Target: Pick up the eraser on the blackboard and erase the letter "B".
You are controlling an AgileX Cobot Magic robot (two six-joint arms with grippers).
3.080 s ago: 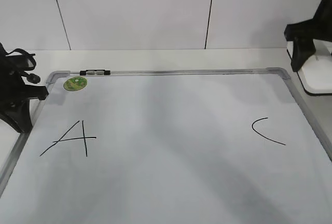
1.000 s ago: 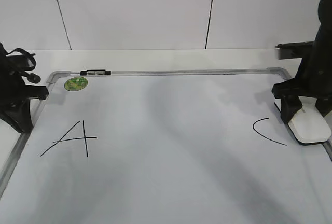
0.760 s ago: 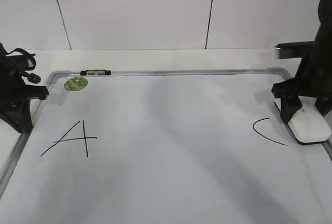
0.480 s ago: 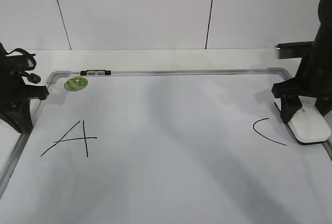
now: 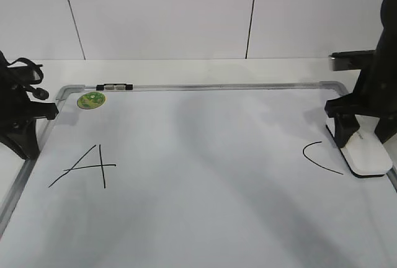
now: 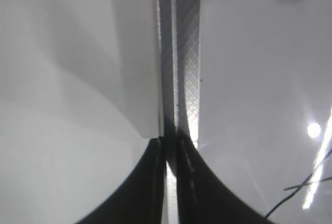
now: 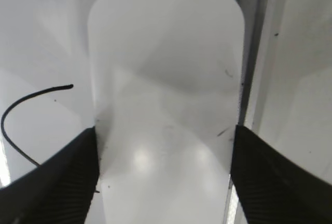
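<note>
**Two letters show on the board; no "B" can be made out**

Only a black handwritten "A" point(image 5: 84, 167) and "C" point(image 5: 319, 156) are visible on the large white silver-framed blackboard point(image 5: 205, 156), near its round green sticker point(image 5: 90, 100). The right gripper point(image 5: 360, 133) stands upright, its fingers open on both sides of the white rounded-rectangular plastic eraser point(image 5: 367, 154), which sits at the board's right edge beside the "C". The left gripper point(image 6: 168, 182) rests over the left frame, fingers closed together. Sticker print is unreadable.
</note>
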